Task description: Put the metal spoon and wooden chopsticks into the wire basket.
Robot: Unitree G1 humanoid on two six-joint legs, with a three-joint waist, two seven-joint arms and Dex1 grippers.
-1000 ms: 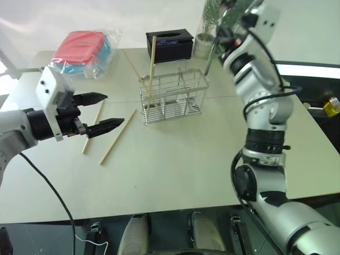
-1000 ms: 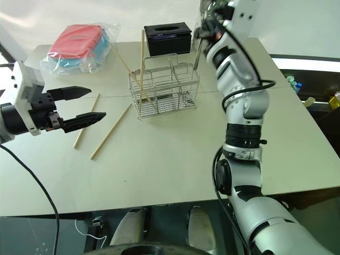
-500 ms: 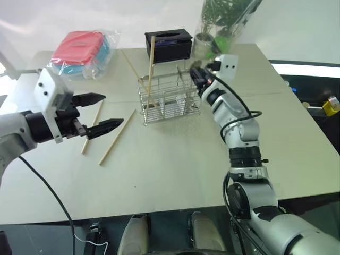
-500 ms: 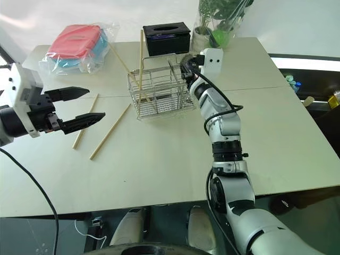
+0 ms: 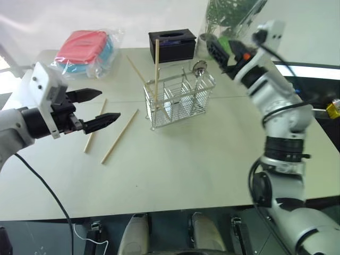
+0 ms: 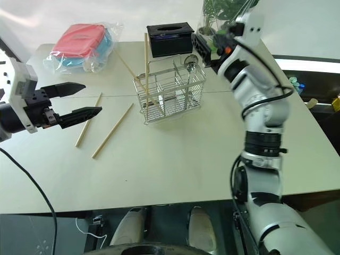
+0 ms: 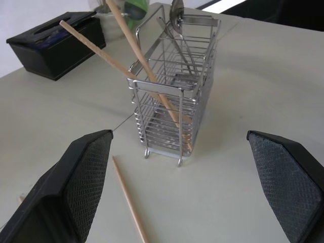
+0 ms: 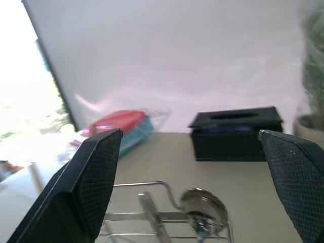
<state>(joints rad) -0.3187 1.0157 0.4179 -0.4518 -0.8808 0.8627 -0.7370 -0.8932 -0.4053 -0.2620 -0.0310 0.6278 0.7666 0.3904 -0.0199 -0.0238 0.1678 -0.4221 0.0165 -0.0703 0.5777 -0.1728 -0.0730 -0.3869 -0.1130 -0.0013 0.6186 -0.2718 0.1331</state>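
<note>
Open table [image 5: 175, 159] ahead of me, nearer than the wire basket [image 5: 180, 101]: bare, free passage.
Two loose wooden chopsticks [image 5: 119, 136] flat on the table beside my left gripper [image 5: 98, 107]; low obstacles.
Basket top: two chopsticks stand out of one end, the metal spoon [image 5: 200, 67] out of the other; middle compartments open from above.
Behind the basket: black tissue box [image 5: 171, 45] and a plant pot [image 5: 204, 45], close, narrow gap.
Far left corner: bagged red box [image 5: 82, 47], well apart.
</note>
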